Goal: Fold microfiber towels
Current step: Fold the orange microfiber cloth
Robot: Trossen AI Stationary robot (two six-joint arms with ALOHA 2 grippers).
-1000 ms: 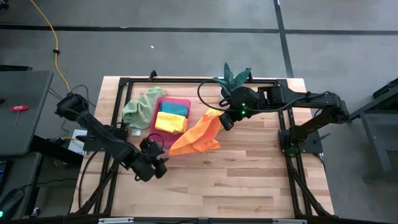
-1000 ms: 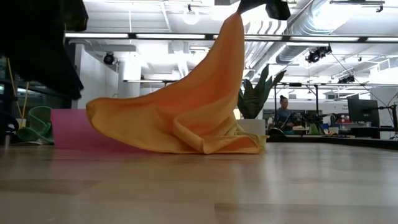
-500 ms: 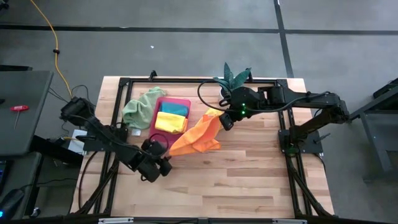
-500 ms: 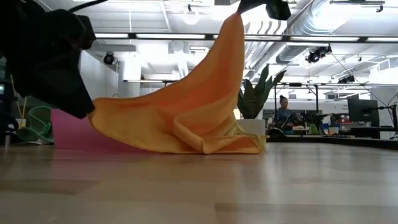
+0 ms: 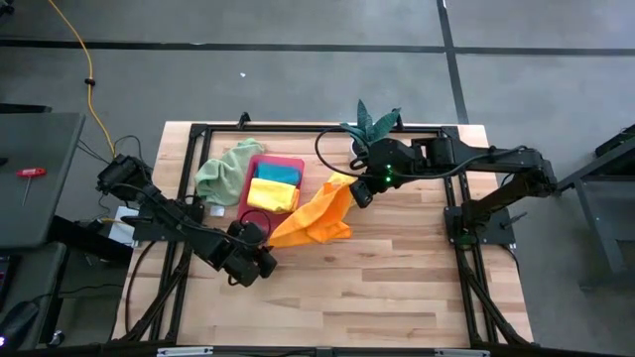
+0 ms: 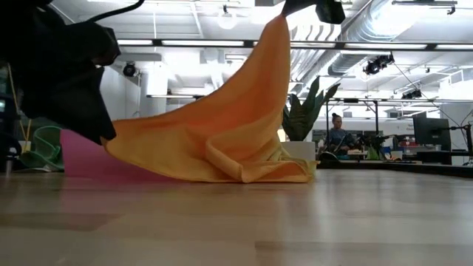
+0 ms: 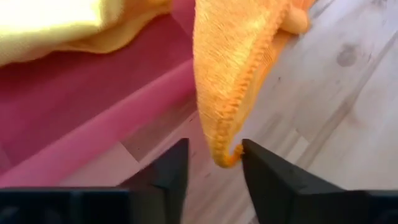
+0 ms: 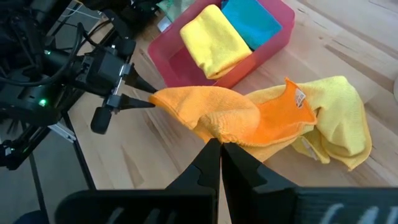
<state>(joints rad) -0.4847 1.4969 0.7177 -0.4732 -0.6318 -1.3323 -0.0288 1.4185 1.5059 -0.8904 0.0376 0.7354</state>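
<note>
Orange towel (image 5: 313, 216) is stretched between both grippers, mid-table, just right of the pink tray (image 5: 290, 164).

Left gripper (image 5: 260, 260) sits at the towel's near-left corner, low over the wood. In the left wrist view that corner (image 7: 227, 152) hangs right between the two fingers (image 7: 165, 177); jaws stand apart w/ a gap either side of the hem, so no firm pinch visible yet. Tray's edge is just beyond the fingertips.

Right gripper (image 5: 359, 193) is at the towel's far-right end, raised above the table, fingers pressed together on the cloth's top corner. In the low view the towel (image 6: 222, 125) rises to a peak under it and slopes down left to the other gripper (image 6: 103, 137), w/ the lower part bunched in folds on the table (image 6: 295, 222).

A yellow towel (image 8: 339, 127) lies crumpled under and right of the orange one, partly covered. In the tray: a folded yellow towel (image 5: 272, 195) on the near side, a teal towel (image 5: 279, 174) on the far side. A pale green towel (image 5: 225, 171) lies rumpled on the table, touching the tray's left side.

Potted plant (image 5: 373, 123) stands at the table's far edge, behind the right arm. A person (image 6: 336, 133) is seated far off in the room.
</note>
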